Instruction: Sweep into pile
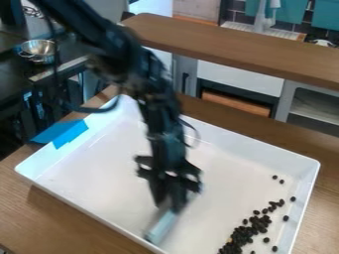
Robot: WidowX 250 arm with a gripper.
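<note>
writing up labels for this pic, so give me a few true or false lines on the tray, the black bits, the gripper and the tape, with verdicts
1. The gripper hangs over the white tray. True.
2. The black bits all lie in one tight pile. False: several lie scattered apart from the main cluster.
3. The light blue bar at the gripper's tip is apart from the black bits. True.
4. The blue tape is on the tray's right side in the view. False: it is on the left side.
5. The metal bowl is outside the tray. True.
</note>
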